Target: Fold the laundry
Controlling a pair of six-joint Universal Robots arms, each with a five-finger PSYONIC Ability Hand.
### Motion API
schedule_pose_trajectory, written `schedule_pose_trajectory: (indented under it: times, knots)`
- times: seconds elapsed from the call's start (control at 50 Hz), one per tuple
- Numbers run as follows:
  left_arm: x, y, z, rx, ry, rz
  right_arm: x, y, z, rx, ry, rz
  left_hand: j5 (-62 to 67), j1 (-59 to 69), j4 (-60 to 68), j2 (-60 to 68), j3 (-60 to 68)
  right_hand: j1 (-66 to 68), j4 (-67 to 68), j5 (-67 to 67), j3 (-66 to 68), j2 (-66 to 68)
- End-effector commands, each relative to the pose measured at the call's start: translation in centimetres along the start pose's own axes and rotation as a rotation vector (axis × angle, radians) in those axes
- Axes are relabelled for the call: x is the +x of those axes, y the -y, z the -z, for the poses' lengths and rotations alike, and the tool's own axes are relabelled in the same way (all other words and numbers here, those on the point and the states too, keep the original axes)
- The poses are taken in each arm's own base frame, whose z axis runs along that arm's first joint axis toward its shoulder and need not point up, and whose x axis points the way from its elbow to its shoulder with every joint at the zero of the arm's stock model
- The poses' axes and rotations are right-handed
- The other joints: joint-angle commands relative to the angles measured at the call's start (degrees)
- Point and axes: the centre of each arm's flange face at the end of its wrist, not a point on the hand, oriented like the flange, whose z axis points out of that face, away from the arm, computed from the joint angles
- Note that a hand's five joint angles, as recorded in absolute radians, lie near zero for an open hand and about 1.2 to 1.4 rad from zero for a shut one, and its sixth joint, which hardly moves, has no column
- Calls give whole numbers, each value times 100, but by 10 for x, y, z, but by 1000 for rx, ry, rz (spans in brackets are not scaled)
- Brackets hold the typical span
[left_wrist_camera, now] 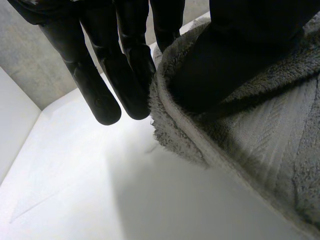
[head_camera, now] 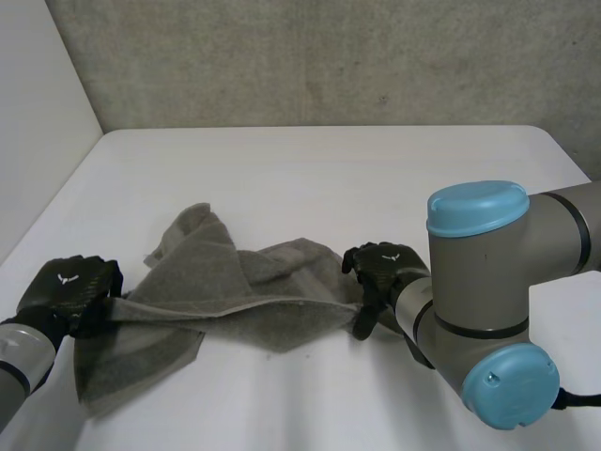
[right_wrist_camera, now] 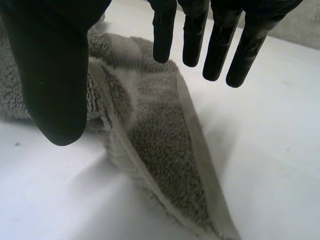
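White worktop (head_camera: 329,169), front edge: your left hand (head_camera: 68,289) pinches one grey towel (head_camera: 235,291) corner; right hand (head_camera: 380,268) hangs open over the other end. Lifting now likely bunches it.

I see the grey towel (head_camera: 235,287) lying rumpled on the white worktop (head_camera: 310,178), drawn out sideways between both arms. The left hand (head_camera: 68,289) pinches its left end, and the right hand (head_camera: 380,271) is held open at its right end.
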Motion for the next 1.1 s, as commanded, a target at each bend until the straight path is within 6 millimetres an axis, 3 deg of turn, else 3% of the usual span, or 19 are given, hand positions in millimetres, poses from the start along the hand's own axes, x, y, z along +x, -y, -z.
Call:
schedule_pose_trajectory:
  times: [0.02,0.14,0.18,0.2,0.24,0.34,0.38,0.4,0.44,0.46,0.5,0.58,0.62,0.74,0.8,0.88,1.0,1.04,1.1]
  knots:
    - [0,3,0,10,-1,-3,-4,-9,-1,-20,12,-5,1106,1347,1029,1036,1037,384,241,295,197,50]
    - [-1,6,-1,21,2,-6,-8,-20,-18,-29,37,-4,1106,1347,1029,1036,1037,1629,1486,1540,1442,1296]
    - [-2,9,-2,31,5,-10,-9,-17,-24,-2,43,-15,1106,1347,1029,1036,1037,4139,3996,4050,3952,3806]
    - [-2,9,-2,31,5,-10,-9,-17,-24,-1,43,-15,1106,1347,1029,1036,1037,4153,4009,4064,3965,3819]
    - [-3,14,-2,51,8,-14,-9,-15,-26,9,56,-51,1106,1347,1029,1036,1037,6089,5946,6000,5902,5756]
    - [-1,34,-1,112,-4,-19,-5,8,-19,69,81,-117,1106,1347,1029,1036,1037,6098,5955,6009,5911,5764]
    - [-5,60,4,180,3,-28,18,42,-4,169,37,-131,1106,1347,1029,1036,1037,6098,5955,6009,5911,5764]
    - [-5,60,4,181,3,-28,18,43,-4,169,37,-131,1106,1347,1029,1036,1037,6098,5955,6009,5911,5764]
    - [-13,92,12,265,23,-53,44,82,20,294,-30,-78,1106,1347,1029,1036,1037,6098,5955,6009,5911,5764]
    - [-13,92,12,266,24,-53,44,82,20,295,-30,-77,1106,1347,1029,1036,1037,6098,5955,6009,5911,5764]
    - [-19,127,23,364,44,-89,59,112,45,395,-97,47,1106,1347,1029,1036,1037,6098,5955,6009,5911,5764]
    - [-16,164,39,468,27,-134,61,144,83,525,-169,210,1106,1347,1029,1036,1037,6098,5955,6009,5911,5764]
    - [-12,191,54,519,-14,-160,60,171,121,633,-243,341,1106,1347,1029,1036,1037,6098,5955,6009,5911,5764]
    - [-15,217,67,499,-38,-155,58,192,159,693,-315,481,1106,1347,1029,1036,1037,6098,5955,6009,5911,5764]
    - [-15,218,65,468,-51,-145,56,185,157,630,-301,516,1106,1347,1029,1036,1037,6098,5955,6009,5911,5764]
    - [-12,197,40,302,-118,-86,55,167,141,497,-267,568,1106,1347,1029,1036,1037,6098,5955,6009,5911,5764]
    - [3,155,3,117,-215,-75,59,127,86,233,-205,679,1106,1347,1029,1036,1037,6098,5955,6009,5911,5764]
    - [18,127,-22,21,-282,-171,63,116,62,170,-194,708,1106,1347,1029,1036,1037,6098,5955,6009,5911,5764]
    - [30,110,-42,-15,-324,-299,68,108,36,124,-203,716,1106,1347,1029,1036,1037,6098,5955,6009,5911,5764]
